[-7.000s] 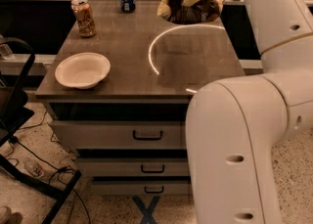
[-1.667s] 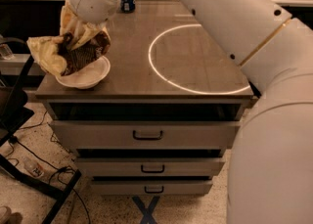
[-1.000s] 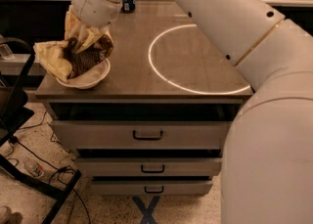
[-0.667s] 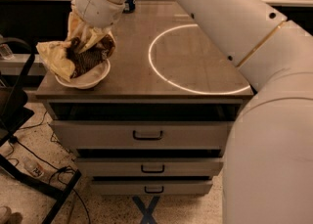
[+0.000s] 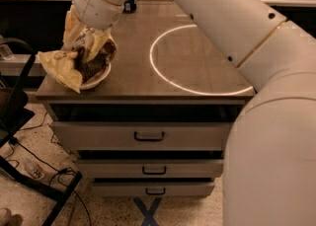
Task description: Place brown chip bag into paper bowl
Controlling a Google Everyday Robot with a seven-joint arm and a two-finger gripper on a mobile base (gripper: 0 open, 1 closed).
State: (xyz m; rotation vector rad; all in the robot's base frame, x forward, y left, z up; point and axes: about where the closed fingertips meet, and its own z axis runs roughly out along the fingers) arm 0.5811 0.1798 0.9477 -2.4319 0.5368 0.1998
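Note:
The brown chip bag [image 5: 74, 64] lies over the paper bowl [image 5: 98, 78] at the table's front left corner. Its pale yellow end hangs over the bowl's left side and past the table edge. Only a strip of the bowl's off-white rim shows under the bag. My gripper [image 5: 91, 47] is right above the bowl, at the top of the bag. The arm reaches in from the upper right and covers much of the view.
The table [image 5: 148, 84] carries a white circle [image 5: 197, 59] marked on its top. A blue can [image 5: 130, 2] stands at the far edge. Drawers [image 5: 148, 136] sit below the tabletop. A black frame [image 5: 15, 101] and cables lie at the left on the floor.
The gripper has carried the bag from the table's far right to the bowl at the front left. Over the last second the bag has shifted slightly right and lower onto the bowl.

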